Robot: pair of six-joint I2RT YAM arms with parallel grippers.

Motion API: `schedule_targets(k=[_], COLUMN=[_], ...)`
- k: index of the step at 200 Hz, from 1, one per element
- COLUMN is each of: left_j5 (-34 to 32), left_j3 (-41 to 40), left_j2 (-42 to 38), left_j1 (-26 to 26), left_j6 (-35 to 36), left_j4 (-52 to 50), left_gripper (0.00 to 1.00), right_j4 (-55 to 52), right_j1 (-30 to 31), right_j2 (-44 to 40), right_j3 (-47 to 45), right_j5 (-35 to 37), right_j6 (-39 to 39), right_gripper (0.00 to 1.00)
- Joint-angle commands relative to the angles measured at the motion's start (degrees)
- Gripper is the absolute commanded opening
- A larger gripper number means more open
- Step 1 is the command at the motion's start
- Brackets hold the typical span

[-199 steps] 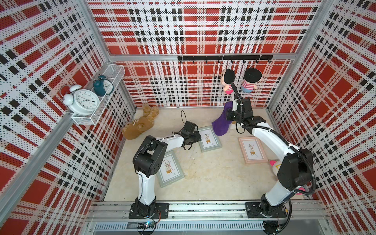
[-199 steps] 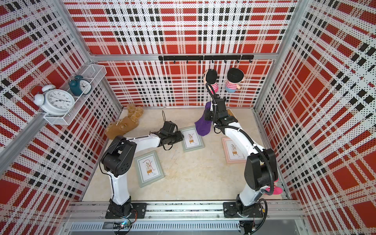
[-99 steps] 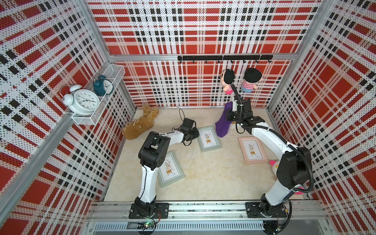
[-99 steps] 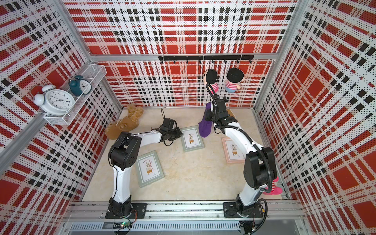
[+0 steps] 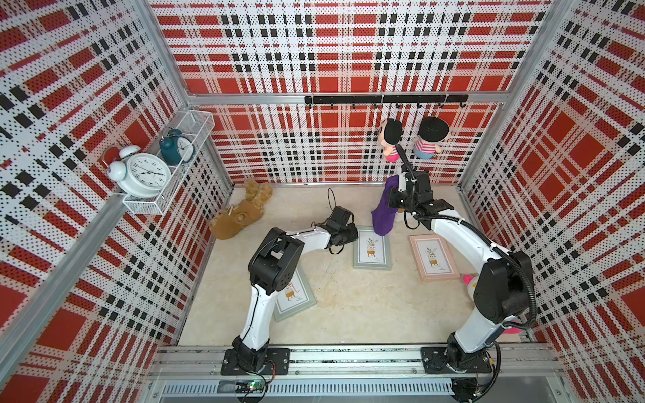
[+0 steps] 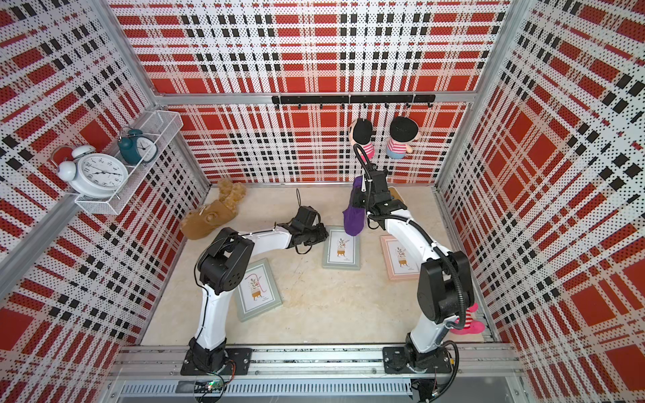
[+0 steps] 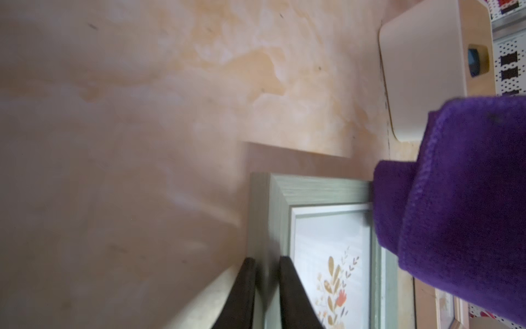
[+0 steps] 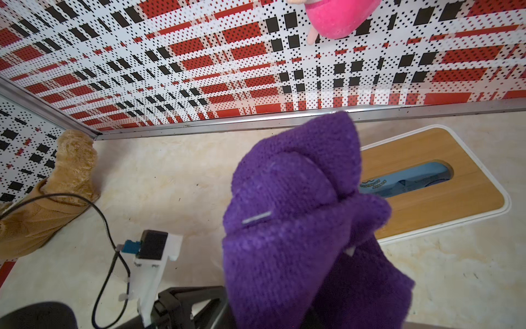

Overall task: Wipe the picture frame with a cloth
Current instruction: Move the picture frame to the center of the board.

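The picture frame is grey-green with a plant print and lies flat mid-floor. My left gripper is shut on its left edge. In the left wrist view the two black fingers straddle that edge of the frame. The purple cloth hangs from my right gripper, which is shut on it. The cloth's lower end reaches the frame's far edge. In the right wrist view the cloth hides the jaws.
A pink frame lies right of the held one, and another grey frame lies under the left arm. A brown plush sits back left. A tissue box stands behind the cloth. Two dolls hang on the back wall.
The left jaws have closed on the frame's edge, and the frame has slid a little toward the front right and straightened. The right gripper with the cloth has hardly moved.
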Motion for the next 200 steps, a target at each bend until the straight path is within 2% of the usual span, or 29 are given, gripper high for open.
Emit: schedule_targets(k=[1, 27, 69, 95, 113, 140, 161, 173, 200], left_j5=[1.4, 2.3, 4.0, 5.1, 4.6, 2.5, 0.5, -0.9, -5.3], left_j3=[0.6, 2.6, 8.4, 8.8, 7.2, 0.5, -6.0, -10.7, -23.5], left_j2=[3.3, 4.7, 7.3, 7.4, 6.1, -0.8, -8.6, -13.4, -25.6], left_j1=[-2.6, -6.0, -10.0, -12.5, -12.6, -10.6, -8.1, -6.0, -0.1], left_j6=[-5.8, -10.4, -12.5, -12.8, -12.9, -12.7, -12.2, -12.0, -11.8], left_j4=[-5.1, -5.0, -5.0, -3.4, -2.4, 1.5, 3.1, 3.5, 3.8], left_gripper=[0.18, 0.17, 0.17, 0.2, 0.28, 0.43, 0.58, 0.63, 0.76], right_j4=[2.3, 2.6, 1.6, 1.2, -0.1, -2.5, -2.6, -2.3, -1.1], right_j1=[-0.4, -0.4, -0.5, -0.6, -0.6, -0.5, -0.4, 0.2, 4.6], right_j2=[-2.4, -3.6, -6.2, -8.2, -9.2, -10.1, -10.1, -9.7, -6.8], right_j3=[1.7, 1.0, 0.6, -0.4, -0.5, -0.5, -0.7, -0.7, -0.3], right_j5=[1.7, 3.4, 4.2, 3.2, 2.3, -3.1, -9.3, -12.7, -14.8], right_j6=[-0.6, -0.8, -0.6, -0.1, 0.0, -0.2, 0.2, 0.9, 1.6], right_gripper=[0.0, 0.0, 0.0, 0.0, 0.0, 0.0, 0.0, 0.0, 0.0])
